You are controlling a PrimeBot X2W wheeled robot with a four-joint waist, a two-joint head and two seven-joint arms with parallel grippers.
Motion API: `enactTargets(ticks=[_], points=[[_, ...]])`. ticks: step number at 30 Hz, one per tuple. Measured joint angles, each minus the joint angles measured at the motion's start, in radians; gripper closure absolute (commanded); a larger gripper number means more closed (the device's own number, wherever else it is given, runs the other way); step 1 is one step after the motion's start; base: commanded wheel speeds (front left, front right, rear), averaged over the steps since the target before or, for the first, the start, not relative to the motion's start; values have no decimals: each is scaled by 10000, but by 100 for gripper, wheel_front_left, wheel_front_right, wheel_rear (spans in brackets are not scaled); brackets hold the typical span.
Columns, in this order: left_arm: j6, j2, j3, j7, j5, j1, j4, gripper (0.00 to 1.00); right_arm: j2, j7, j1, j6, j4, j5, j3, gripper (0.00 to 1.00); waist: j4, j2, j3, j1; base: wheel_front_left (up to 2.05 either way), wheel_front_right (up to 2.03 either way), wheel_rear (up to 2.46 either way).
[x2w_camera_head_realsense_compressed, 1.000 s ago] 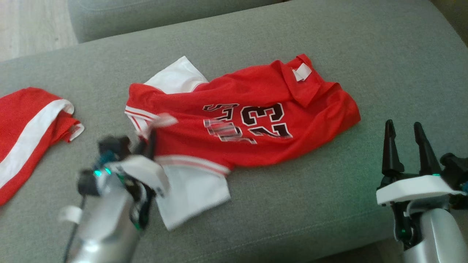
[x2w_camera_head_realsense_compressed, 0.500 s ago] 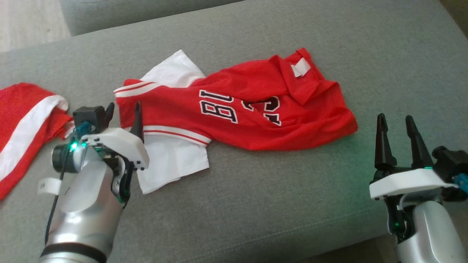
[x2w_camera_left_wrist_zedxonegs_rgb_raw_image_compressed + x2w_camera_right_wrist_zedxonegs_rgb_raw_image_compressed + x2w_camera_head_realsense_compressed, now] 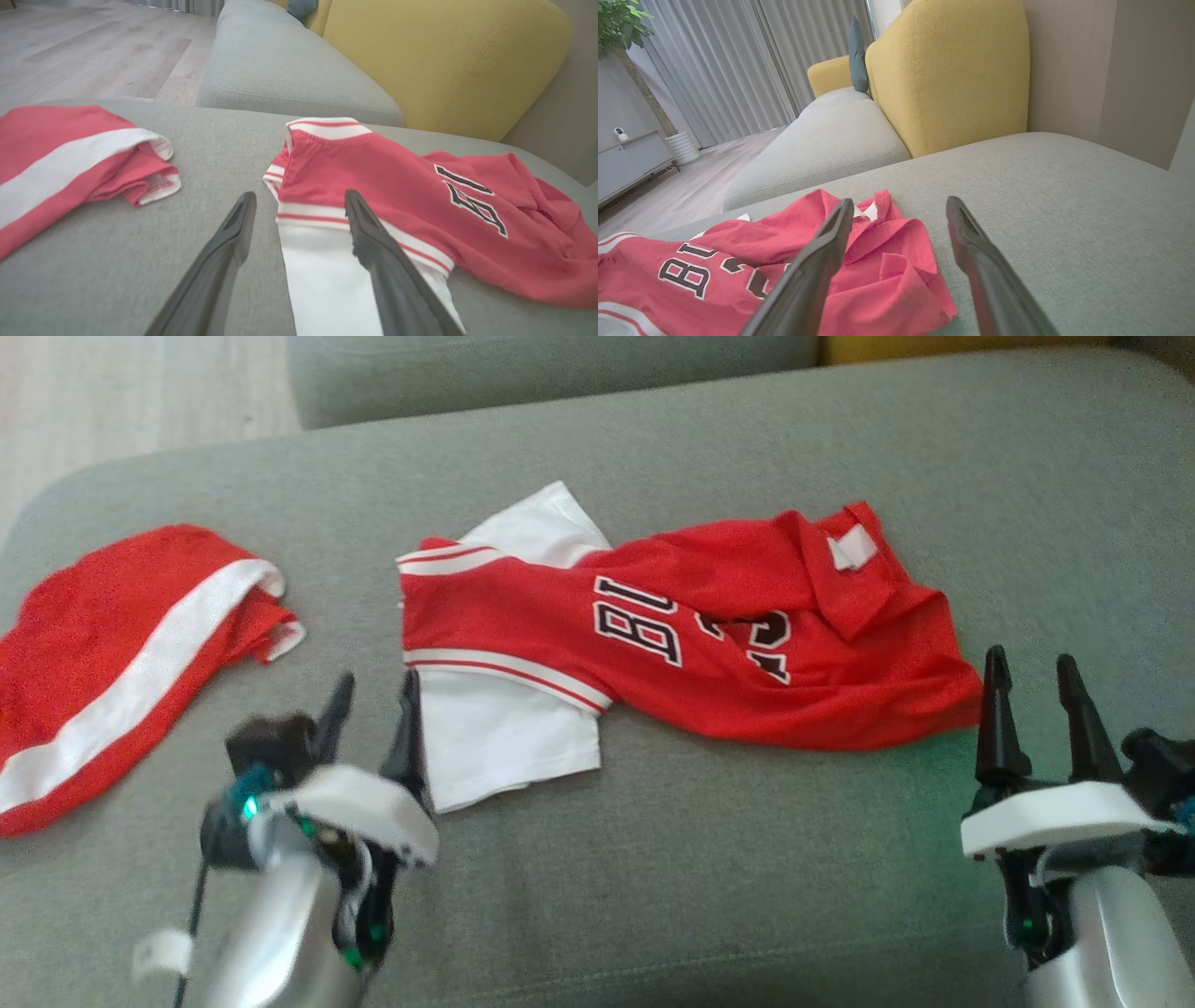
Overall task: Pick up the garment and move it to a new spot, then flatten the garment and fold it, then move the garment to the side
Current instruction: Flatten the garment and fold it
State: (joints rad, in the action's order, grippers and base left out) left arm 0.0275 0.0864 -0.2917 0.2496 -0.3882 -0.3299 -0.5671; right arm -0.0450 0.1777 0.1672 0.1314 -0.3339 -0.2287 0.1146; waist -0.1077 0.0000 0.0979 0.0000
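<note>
Jersey lies rumpled on the sofa: relocated, we judge; flattening, folding remain. Left gripper by its white panel, right gripper by its labelled end, both open, empty.

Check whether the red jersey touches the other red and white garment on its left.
Apart. The head view shows bare grey cushion between the jersey and the other garment.

A home living room: a grey sofa with yellow backrests and a teal cushion behind its seat. Beyond the sofa are a pale wooden floor, long grey curtains, a potted plant and a low cabinet.
</note>
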Motion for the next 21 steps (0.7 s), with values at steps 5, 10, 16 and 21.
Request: enactTargets(ticks=[5,10,16,21], points=[[79,-134,-184,0,-15,1176,686,0,0,12,-319,0,-90,0,115,0,352,0,-395,0,0,0,0],[169,-236,-460,-52,-105,1657,957,0,0,10,-390,0,-119,2,127,0,502,0,-574,0,0,0,0],[167,-276,-924,-708,-105,1628,918,0,0,-17,-375,0,-2,2,107,0,385,0,-421,0,0,0,0],[326,-270,-1112,-1181,-8,1496,295,0,0,-17,-362,0,67,2,35,0,197,0,-221,0,0,0,0]])
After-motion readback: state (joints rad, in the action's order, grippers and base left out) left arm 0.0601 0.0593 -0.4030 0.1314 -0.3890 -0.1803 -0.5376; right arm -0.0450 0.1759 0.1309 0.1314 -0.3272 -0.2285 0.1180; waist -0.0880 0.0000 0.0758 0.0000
